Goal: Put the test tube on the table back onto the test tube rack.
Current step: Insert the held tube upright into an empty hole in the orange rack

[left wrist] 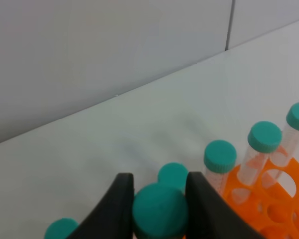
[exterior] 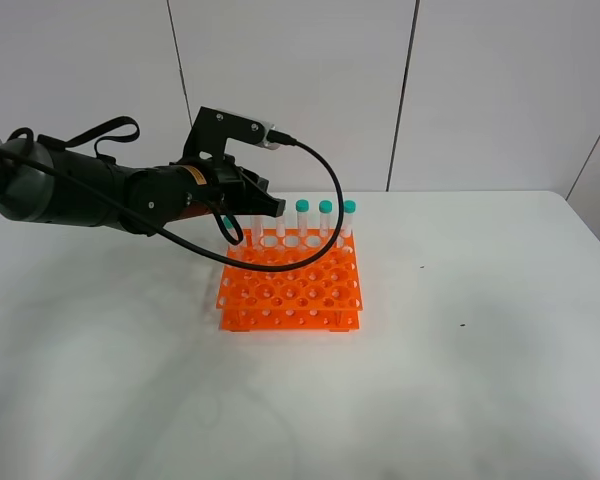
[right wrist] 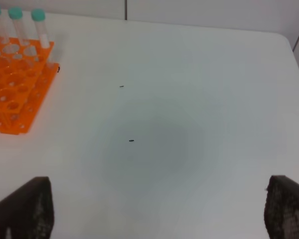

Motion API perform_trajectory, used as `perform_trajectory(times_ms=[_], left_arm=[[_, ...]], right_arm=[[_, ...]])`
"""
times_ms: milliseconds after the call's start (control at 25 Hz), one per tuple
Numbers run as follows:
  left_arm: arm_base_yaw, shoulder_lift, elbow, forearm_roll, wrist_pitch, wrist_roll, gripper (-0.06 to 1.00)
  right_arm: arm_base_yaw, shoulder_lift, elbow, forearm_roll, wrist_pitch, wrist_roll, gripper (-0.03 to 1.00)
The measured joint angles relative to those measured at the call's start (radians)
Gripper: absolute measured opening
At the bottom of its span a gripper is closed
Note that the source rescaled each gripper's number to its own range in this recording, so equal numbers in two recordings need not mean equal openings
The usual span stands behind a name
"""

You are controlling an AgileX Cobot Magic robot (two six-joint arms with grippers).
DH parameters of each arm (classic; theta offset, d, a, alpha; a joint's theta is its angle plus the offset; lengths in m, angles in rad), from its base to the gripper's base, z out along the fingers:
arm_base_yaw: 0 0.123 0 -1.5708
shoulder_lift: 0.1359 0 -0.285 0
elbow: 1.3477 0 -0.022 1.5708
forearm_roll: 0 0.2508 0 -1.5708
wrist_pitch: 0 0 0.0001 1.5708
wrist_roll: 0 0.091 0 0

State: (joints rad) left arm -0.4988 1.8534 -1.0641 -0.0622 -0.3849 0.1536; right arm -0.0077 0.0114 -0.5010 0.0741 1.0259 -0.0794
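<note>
The test tube, cap pinched in the left gripper, hangs over the back row of the test tube rack near the far edge of the table. Its tip is hidden; misaligned, it could strike a rim or knock neighbouring tubes. The right gripper gapes empty.

Glossy orange plastic test tube rack; smooth matt white worktop; test tube inside left gripper: matt teal plastic cap.
</note>
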Motion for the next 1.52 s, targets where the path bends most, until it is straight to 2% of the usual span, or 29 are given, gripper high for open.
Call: perform_trajectory(times_ms=[1520], left_arm=[[0.02,0.077,0.0,0.0,-0.033,-0.063,0.02]], right_arm=[[0.0,0.0,0.0,0.0,0.0,0.0,0.92]])
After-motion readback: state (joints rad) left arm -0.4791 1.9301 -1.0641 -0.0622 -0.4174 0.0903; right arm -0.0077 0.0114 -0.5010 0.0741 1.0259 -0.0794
